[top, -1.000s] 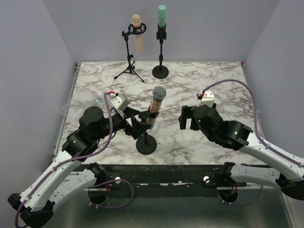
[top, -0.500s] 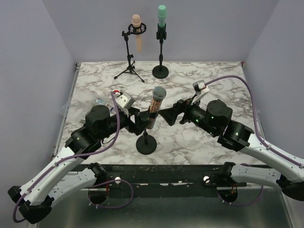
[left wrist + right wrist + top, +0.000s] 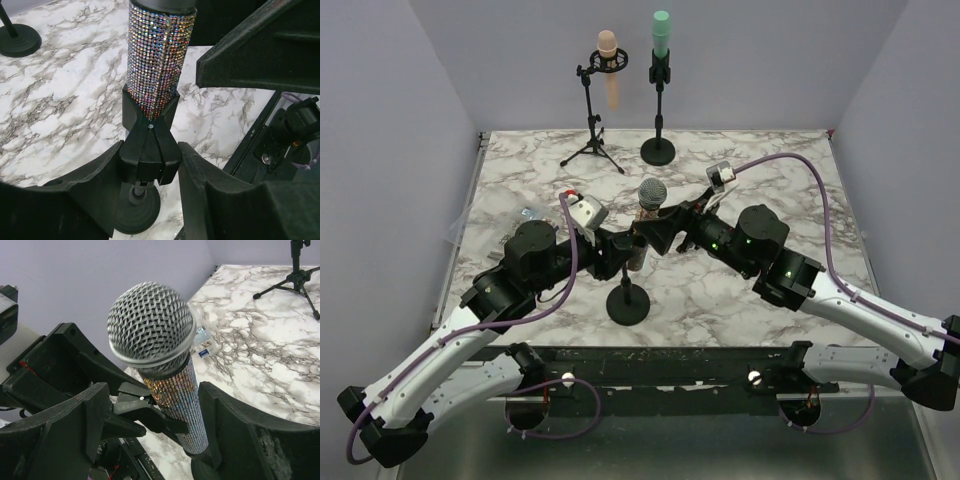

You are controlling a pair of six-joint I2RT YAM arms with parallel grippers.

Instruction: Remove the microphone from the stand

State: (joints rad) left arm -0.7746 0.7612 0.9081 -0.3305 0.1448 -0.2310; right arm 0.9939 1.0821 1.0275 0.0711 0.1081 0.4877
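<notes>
A microphone [image 3: 650, 195] with a silver mesh head and a glittery body [image 3: 157, 55] stands upright in the black clip [image 3: 150, 150] of a short stand with a round base [image 3: 627, 303]. My left gripper [image 3: 623, 252] comes in from the left, high on the stand. Its fingers are on both sides of the clip in the left wrist view, but the left gripper [image 3: 150, 172] is not yet shut on it. My right gripper [image 3: 657, 228] reaches in from the right, higher up. In the right wrist view the right gripper [image 3: 152, 395] is open, its fingers [image 3: 220, 415] flanking the microphone [image 3: 152, 327] body with gaps.
Two more microphones stand at the table's back: a peach one [image 3: 608, 60] on a tripod stand [image 3: 593, 150] and a green one [image 3: 661, 38] on a round-based stand [image 3: 658, 151]. A small clear packet [image 3: 528, 214] lies at the left.
The right arm swung in from the right and brought its fingers round the microphone body, narrowing them a little. The left gripper narrowed around the stand's clip.
</notes>
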